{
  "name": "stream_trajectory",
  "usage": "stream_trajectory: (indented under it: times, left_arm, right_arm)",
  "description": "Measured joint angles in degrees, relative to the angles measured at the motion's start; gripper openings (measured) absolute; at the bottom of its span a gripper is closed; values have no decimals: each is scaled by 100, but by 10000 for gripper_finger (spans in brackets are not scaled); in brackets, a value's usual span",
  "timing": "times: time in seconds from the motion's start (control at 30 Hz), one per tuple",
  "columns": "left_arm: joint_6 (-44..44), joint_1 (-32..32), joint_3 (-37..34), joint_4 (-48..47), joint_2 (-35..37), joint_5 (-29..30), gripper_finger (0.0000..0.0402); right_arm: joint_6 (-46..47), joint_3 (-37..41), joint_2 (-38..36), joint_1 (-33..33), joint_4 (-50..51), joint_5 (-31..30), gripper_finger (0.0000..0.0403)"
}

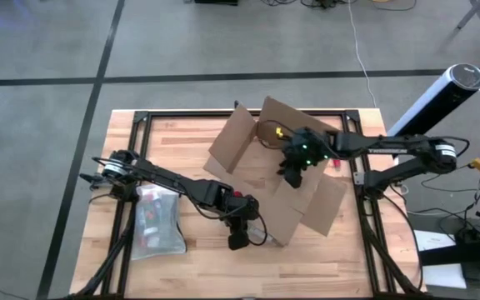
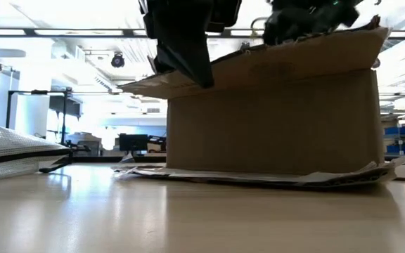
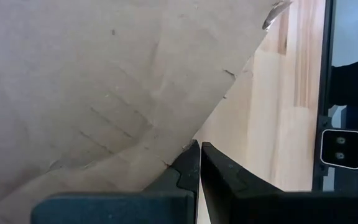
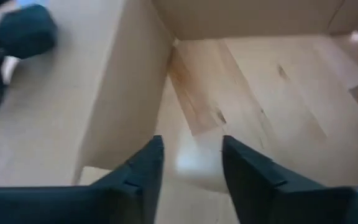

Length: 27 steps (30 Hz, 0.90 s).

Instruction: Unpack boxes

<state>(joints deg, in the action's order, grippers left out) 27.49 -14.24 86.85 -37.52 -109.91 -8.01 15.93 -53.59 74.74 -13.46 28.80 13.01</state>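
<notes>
Cardboard box (image 1: 277,171) sits in the middle of my wooden table (image 1: 190,267), with its flaps folded out all around. One flap (image 1: 232,142) stands up on the side of my left arm, and another flap lies flat at the near edge. Inside the box I can see nothing.

My right gripper (image 4: 191,155) hangs over the open top of the box. Its two fingers are apart with a gap between them, and they hold nothing. Past them I see the bare inside of the box.

My left gripper (image 3: 199,163) is down at the near flap of the box, fingers pressed together, right at the cardboard edge.

A see-through pouch (image 1: 157,221) lies on the table beside my left arm
</notes>
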Motion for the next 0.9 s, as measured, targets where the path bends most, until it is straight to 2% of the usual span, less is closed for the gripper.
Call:
stream_trajectory:
  times: [0.2, 0.47, 0.63, 0.77, 0.9]
  left_arm:
    - [17, 11, 0, 19, 7, 0, 0]
    - [20, 11, 0, 24, 8, 0, 0]
    - [20, 11, 0, 24, 11, 0, 0]
    - [9, 11, 0, 25, 11, 2, 0]
    - [-39, 11, 0, 25, 11, 5, 0]
  right_arm:
    - [-588, -1044, 1077, 27, 985, 269, 212]
    - [-1758, -2625, 2104, 45, 3228, 544, 220]
    - [-2029, -2986, 2298, 39, 3931, 842, 208]
    - [-2045, -3005, 2323, 40, 4066, 1164, 202]
    - [-2229, -3009, 2323, 45, 4096, 1194, 200]
